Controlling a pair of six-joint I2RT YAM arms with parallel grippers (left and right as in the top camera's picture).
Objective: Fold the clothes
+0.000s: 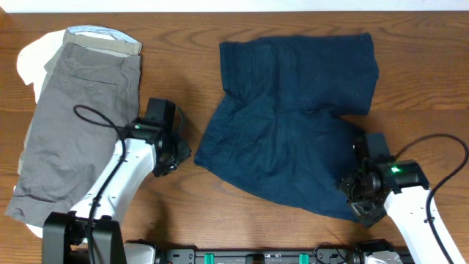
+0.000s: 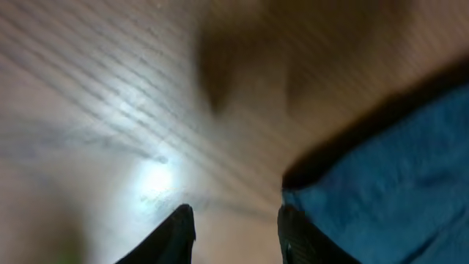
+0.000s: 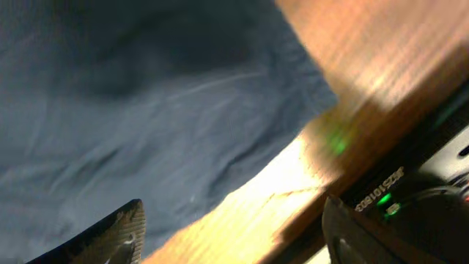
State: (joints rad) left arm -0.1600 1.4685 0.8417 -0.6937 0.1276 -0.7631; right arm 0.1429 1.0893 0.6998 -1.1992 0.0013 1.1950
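Observation:
The clothes (image 1: 293,125), a dark navy T-shirt, lie spread and wrinkled on the wooden table (image 1: 183,44), hem toward the front. My left gripper (image 1: 178,152) is at their lower left edge. In the left wrist view it (image 2: 234,216) is open over bare wood, and its right finger (image 2: 293,235) is beside the navy cloth (image 2: 396,176). My right gripper (image 1: 359,199) hovers at the T-shirt's lower right corner. It (image 3: 233,209) stands wide open, with one finger (image 3: 124,231) over the blue fabric (image 3: 146,95) and table between the jaws. Neither holds anything.
Grey shorts (image 1: 73,125) with a slit pocket lie at the far left on a white garment (image 1: 33,62). The arms' black base rail (image 1: 256,257) runs along the front edge and shows in the right wrist view as black hardware with a green light (image 3: 410,198).

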